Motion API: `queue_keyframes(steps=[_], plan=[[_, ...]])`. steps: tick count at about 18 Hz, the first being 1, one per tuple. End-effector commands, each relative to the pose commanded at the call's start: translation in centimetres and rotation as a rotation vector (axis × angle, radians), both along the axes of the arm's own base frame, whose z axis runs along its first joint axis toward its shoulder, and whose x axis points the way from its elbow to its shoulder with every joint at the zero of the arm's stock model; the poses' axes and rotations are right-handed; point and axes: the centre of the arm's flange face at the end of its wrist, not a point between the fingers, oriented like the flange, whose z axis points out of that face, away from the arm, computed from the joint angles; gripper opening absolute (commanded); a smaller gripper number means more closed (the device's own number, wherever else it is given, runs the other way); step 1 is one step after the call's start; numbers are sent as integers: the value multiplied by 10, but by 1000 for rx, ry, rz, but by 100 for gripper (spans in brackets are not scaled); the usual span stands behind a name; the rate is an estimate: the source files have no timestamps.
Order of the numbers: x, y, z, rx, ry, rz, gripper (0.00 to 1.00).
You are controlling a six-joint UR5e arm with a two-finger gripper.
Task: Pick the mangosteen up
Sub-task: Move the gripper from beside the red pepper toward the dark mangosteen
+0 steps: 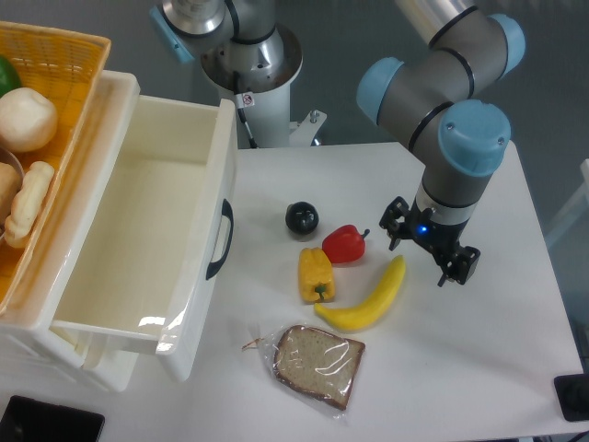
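The mangosteen [301, 217] is sitting on the white table [479, 368] just up-left of the red pepper [344, 244], well apart from the gripper [431, 250], which is hanging over the table right of the banana [368, 299] with nothing in it; its fingers are apart. The white drawer [138, 230] is standing open with nothing showing inside, while the wicker basket [55, 55] is holding pale rounded foods and something green.

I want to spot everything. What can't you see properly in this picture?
- Yellow basket: cut off by the left edge; some food inside is unseen.
- Mangosteen: its underside is out of sight.
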Motion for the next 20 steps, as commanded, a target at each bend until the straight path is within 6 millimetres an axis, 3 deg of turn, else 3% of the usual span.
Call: queue_keyframes(steps=[9, 16, 20], plan=[[11, -4, -11, -8, -31, 52, 100], [46, -16, -27, -29, -77, 125, 100], [64, -24, -51, -58, -124, 126, 100]])
